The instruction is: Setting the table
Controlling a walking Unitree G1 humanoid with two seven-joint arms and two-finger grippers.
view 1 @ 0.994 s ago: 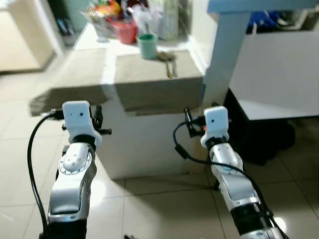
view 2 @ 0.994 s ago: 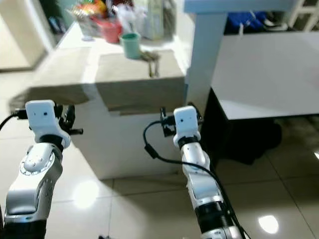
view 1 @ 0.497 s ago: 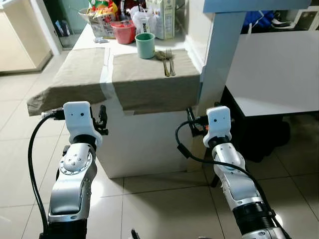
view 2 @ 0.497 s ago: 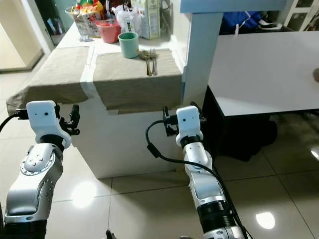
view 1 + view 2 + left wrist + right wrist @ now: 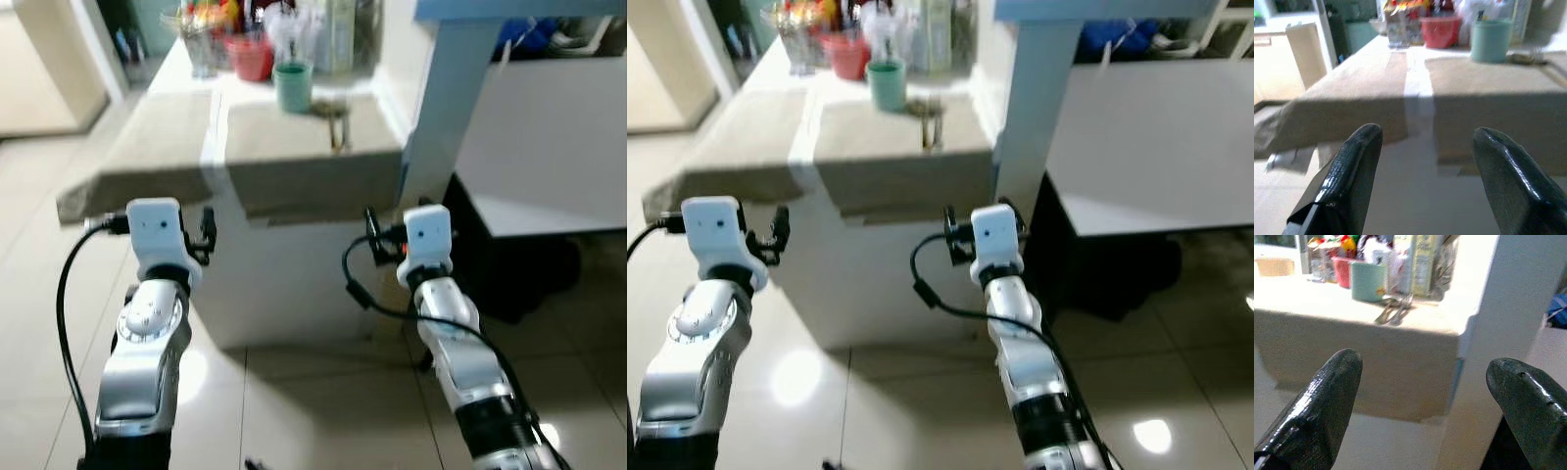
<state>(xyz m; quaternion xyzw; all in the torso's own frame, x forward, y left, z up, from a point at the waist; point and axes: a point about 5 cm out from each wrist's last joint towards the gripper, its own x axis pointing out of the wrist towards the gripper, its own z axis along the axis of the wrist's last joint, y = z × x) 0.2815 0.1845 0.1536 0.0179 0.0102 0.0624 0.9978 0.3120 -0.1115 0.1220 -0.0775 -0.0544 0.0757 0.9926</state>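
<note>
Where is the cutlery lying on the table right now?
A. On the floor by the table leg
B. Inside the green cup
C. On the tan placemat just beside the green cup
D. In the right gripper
C: the cutlery lies flat on the tan placemat, next to the green cup; both grippers are open and empty.

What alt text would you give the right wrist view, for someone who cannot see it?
Two black fingers of the open, empty right gripper frame a cloth-covered table. A green cup stands on it beside a fork and spoon, with a red bowl and packages behind.
</note>
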